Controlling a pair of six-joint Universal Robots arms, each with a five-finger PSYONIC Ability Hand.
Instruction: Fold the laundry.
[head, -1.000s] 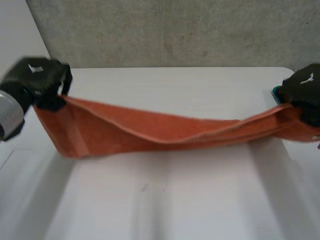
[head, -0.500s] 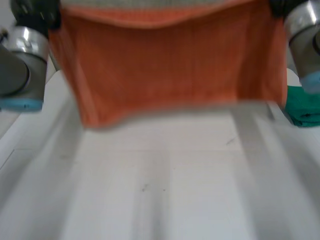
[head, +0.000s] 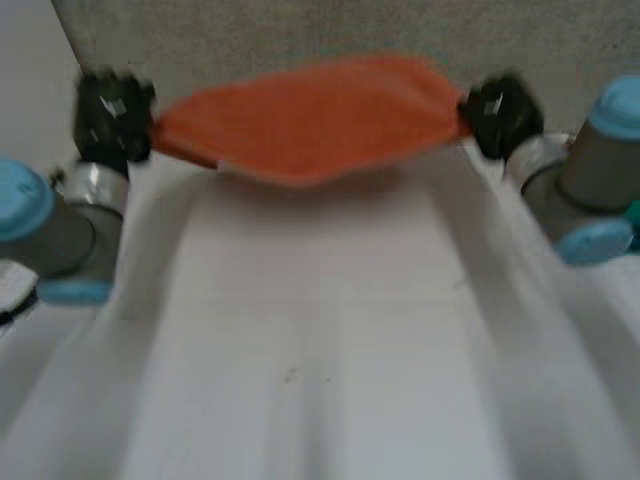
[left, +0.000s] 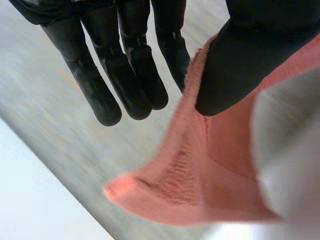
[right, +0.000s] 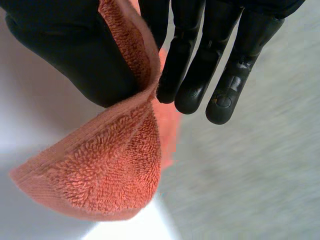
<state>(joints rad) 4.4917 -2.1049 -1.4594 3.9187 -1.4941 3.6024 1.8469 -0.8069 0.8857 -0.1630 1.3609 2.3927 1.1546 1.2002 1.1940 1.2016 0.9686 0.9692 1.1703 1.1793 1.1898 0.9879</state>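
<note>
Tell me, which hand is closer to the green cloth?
Right. The right hand pinches the orange towel's end on the green cloth's side; the left hand pinches the far end.

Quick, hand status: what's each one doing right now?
Left hand: shut, pinching one end of the orange terry towel.
Right hand: shut, pinching the towel's other end.

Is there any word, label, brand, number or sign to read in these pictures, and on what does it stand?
No text can be read.
The orange towel shows no label or print.
Small white marks on the left hand and the right hand are too blurred to read.
</note>
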